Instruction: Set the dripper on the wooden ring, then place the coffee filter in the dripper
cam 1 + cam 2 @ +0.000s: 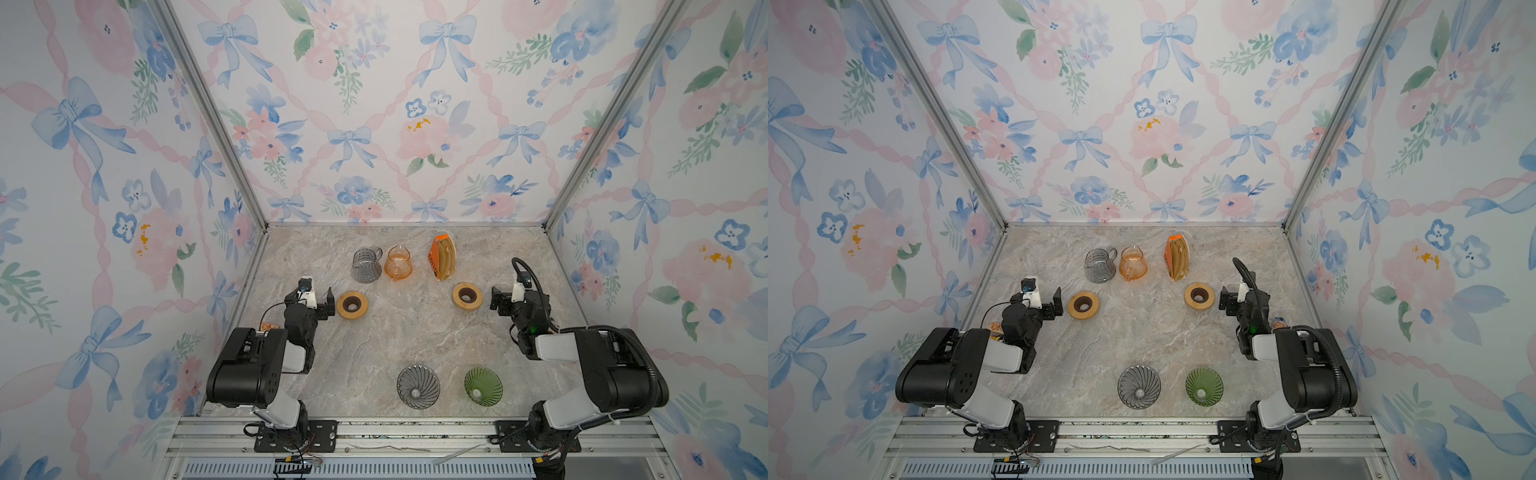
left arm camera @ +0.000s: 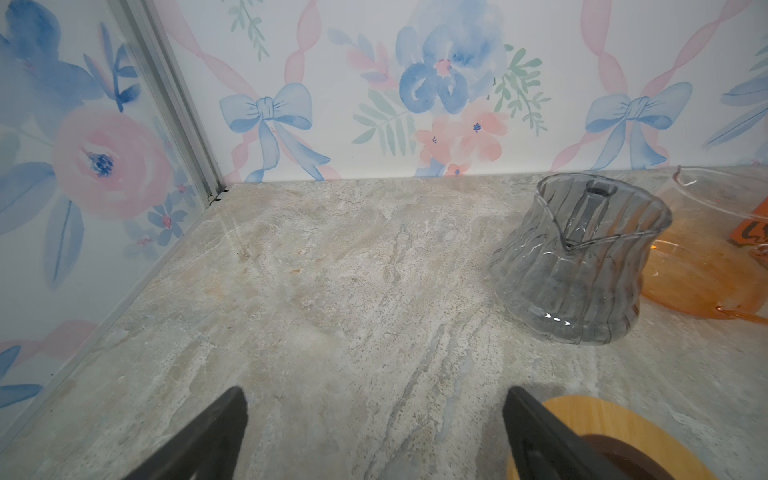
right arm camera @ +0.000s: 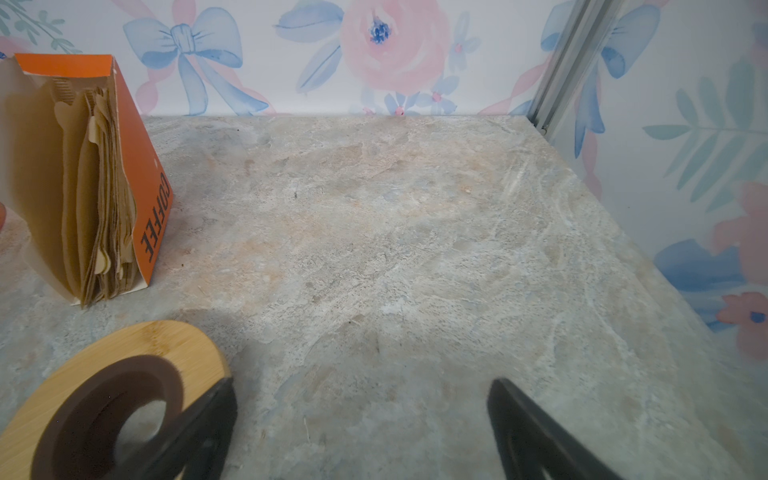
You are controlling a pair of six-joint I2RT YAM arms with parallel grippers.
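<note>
The brown paper coffee filters [image 3: 99, 187] stand packed in an open orange box [image 1: 443, 257] at the back of the marble table. Two glass drippers sit near the front edge in both top views: a grey ribbed one [image 1: 418, 386] and a green one [image 1: 483, 386]. My left gripper [image 2: 374, 392] hovers open over bare table, beside a wooden ring [image 1: 352, 305]. My right gripper [image 3: 362, 382] is open too, next to another wooden ring [image 1: 467, 296], with the filter box beyond it. Neither gripper holds anything.
A grey glass carafe [image 2: 577, 262] and an orange glass carafe [image 1: 398, 264] stand side by side at the back, left of the filter box. Floral walls close in the table on three sides, and an aluminium rail runs along the front.
</note>
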